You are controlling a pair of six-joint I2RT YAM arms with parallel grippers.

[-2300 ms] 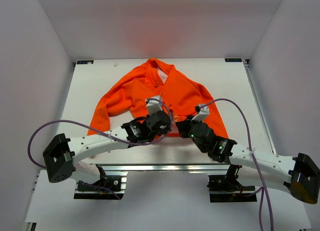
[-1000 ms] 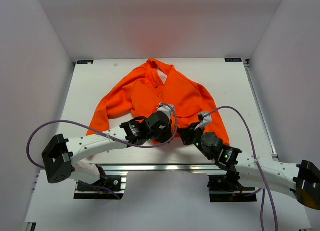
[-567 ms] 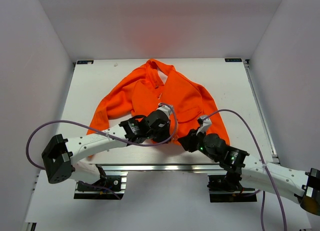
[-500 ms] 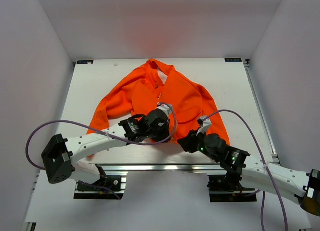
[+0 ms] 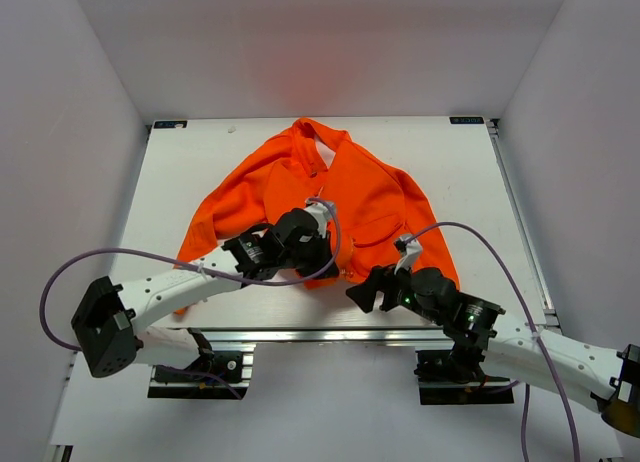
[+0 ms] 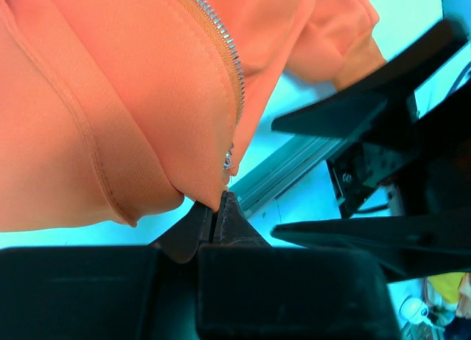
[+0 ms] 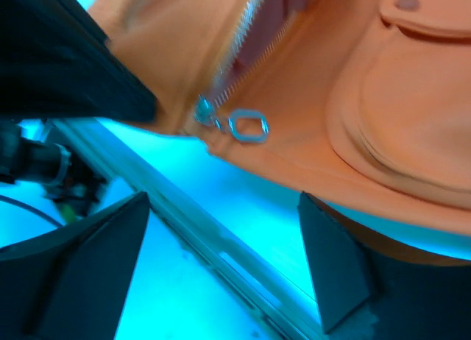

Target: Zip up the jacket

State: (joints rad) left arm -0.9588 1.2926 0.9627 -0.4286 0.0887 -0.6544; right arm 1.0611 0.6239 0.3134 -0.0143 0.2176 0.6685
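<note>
The orange jacket (image 5: pixel 370 187) lies spread on the white table, collar at the far side and hem toward the arms. My left gripper (image 5: pixel 326 250) is shut on the bottom corner of the jacket's hem (image 6: pixel 195 185), right beside the zipper teeth (image 6: pixel 221 32) and a small metal slider (image 6: pixel 229 160). My right gripper (image 5: pixel 362 290) hovers just off the hem near the table's front edge, open, with only bare table between its fingers (image 7: pixel 324 266). Ahead of it, the zipper slider with its ring pull (image 7: pixel 247 126) hangs at the hem. The lower zipper is parted, showing shadowed fabric.
An aluminium rail (image 5: pixel 330 334) runs along the near table edge under both arms. Purple cables (image 5: pixel 470 232) loop over each arm. White walls enclose the table (image 5: pixel 180 172) on three sides.
My right gripper has opened, let go at the hem and drawn back toward the near edge. My left gripper stays shut on the hem and has shifted slightly toward the near edge.
</note>
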